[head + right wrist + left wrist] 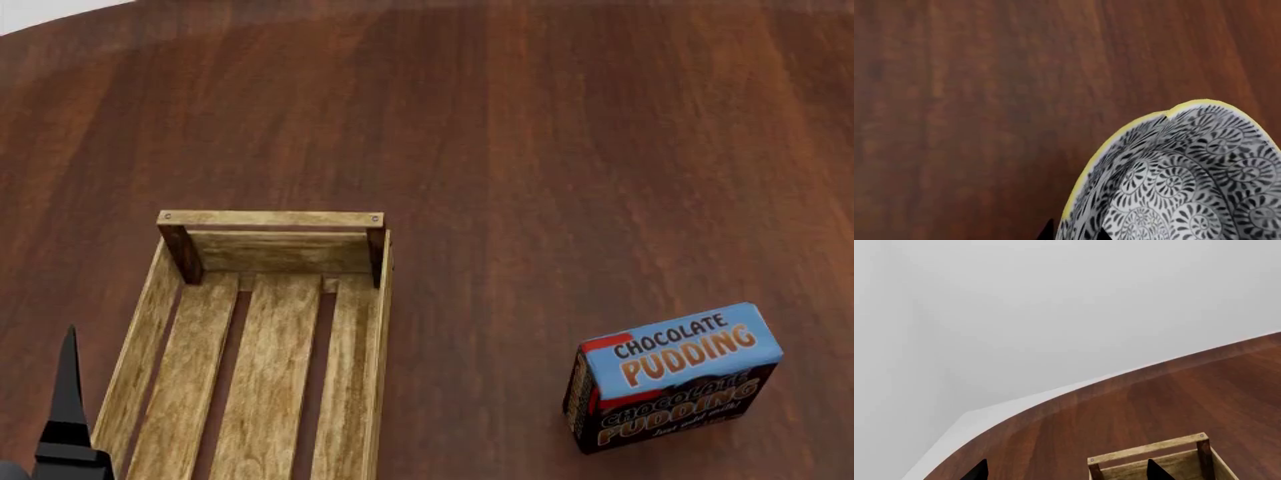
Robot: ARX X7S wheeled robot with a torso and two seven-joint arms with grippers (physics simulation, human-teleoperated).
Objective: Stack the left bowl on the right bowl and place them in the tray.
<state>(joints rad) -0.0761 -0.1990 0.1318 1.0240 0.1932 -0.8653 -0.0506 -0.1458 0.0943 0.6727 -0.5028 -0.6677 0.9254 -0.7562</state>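
Head view: a black fingertip of the left gripper is seen at the left edge, beside the slatted light-wood tray, which is cut off below; well to the right a blue-and-black pudding box stands on the dark wooden table. In the left wrist view two fingertips stand wide apart. Only the right wrist view shows a bowl, black-and-white swirled with a yellow rim; the right gripper is barely visible, its jaw state unclear.

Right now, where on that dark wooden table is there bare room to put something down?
Bare wood lies between the long light-wood slatted tray and the blue-and-black chocolate pudding box, and beyond both. The tray's slats show nothing on them. The patterned yellow-rimmed bowl fills the lower right of the right wrist view.
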